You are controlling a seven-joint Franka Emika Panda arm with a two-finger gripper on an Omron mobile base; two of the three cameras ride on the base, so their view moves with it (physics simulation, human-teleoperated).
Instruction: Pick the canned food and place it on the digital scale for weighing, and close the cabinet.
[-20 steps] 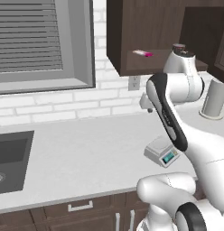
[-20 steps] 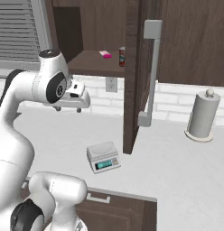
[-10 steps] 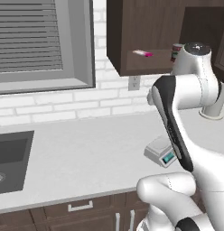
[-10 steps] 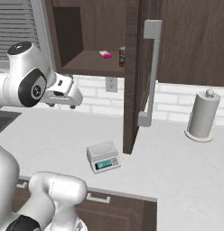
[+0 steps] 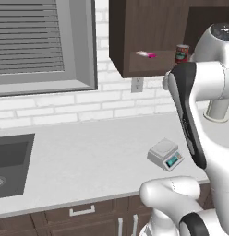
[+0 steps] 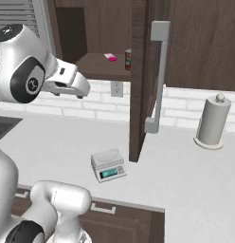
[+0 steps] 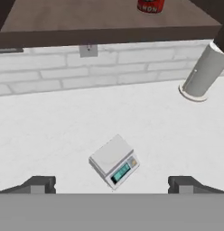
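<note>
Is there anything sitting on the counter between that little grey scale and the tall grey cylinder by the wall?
No. In the hand view, the small light-grey digital scale and the tall grey cylinder have only bare white countertop between them.

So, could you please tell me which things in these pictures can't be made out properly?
- Canned food: hand view, its top is cut off by the upper edge; right base view, the open cabinet door hides most of it.
- Digital scale: the display is too small to read.
- Fingers: hand view, only the tips show, wide apart, holding nothing.
- Grey cylinder: left base view, the arm covers most of it.
</note>
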